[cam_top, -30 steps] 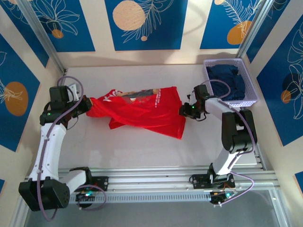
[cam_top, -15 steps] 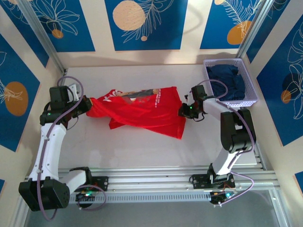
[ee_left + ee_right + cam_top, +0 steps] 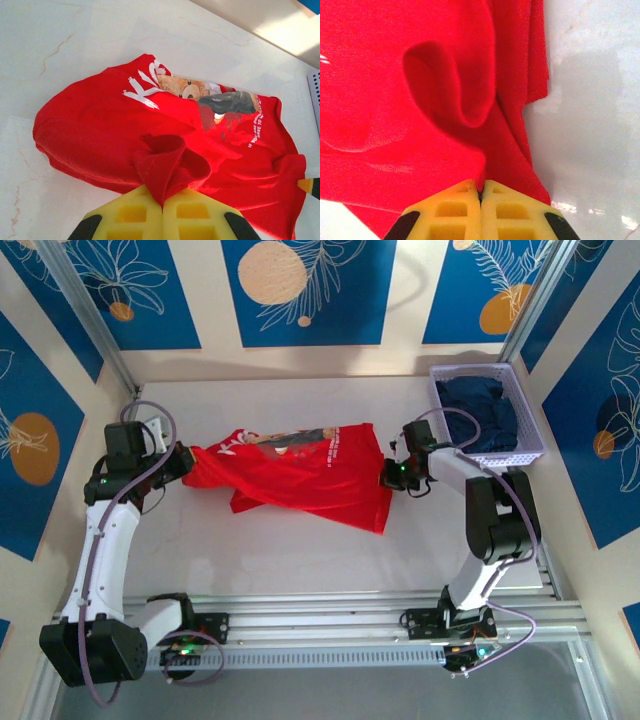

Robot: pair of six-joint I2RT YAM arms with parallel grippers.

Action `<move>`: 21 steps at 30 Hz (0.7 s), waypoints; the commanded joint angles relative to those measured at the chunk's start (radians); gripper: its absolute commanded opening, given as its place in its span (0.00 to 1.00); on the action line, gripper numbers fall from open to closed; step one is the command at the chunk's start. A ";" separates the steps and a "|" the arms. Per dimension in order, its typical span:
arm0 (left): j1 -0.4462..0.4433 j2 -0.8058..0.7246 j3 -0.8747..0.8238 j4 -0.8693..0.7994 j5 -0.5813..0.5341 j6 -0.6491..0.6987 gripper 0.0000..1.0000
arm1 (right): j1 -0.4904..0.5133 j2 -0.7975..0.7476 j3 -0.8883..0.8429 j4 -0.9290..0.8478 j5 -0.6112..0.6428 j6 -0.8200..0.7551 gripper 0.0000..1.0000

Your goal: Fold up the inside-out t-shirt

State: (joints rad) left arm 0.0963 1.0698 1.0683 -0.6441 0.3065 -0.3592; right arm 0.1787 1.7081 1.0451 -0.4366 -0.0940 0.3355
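Note:
The red t-shirt (image 3: 300, 475) lies spread across the middle of the white table, its teddy-bear print (image 3: 192, 91) and white lettering facing up. My left gripper (image 3: 183, 462) is shut on a bunched fold of red cloth (image 3: 167, 167) at the shirt's left end; the yellow pads (image 3: 131, 212) meet with the fabric pinched between them. At the shirt's right edge, my right gripper (image 3: 386, 473) is shut on the cloth (image 3: 470, 100), with a thin bit of fabric caught between its yellow pads (image 3: 510, 210).
A white lattice basket (image 3: 528, 410) holding a dark navy garment (image 3: 485, 412) stands at the back right, close behind the right arm. Bare white table (image 3: 300, 560) lies in front of the shirt, and the enclosure walls stand on both sides.
The right gripper has closed on the shirt's right edge and shifted slightly inward. The left gripper has held its grip without moving.

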 commanded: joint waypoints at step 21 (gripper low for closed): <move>0.009 -0.048 0.070 0.185 0.021 -0.135 0.00 | 0.045 -0.311 0.291 -0.018 0.108 -0.026 0.00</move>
State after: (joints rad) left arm 0.0963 1.0515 1.1065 -0.5568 0.3580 -0.4431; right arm 0.2207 1.4651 1.2873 -0.4198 -0.0261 0.3389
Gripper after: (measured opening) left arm 0.040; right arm 0.052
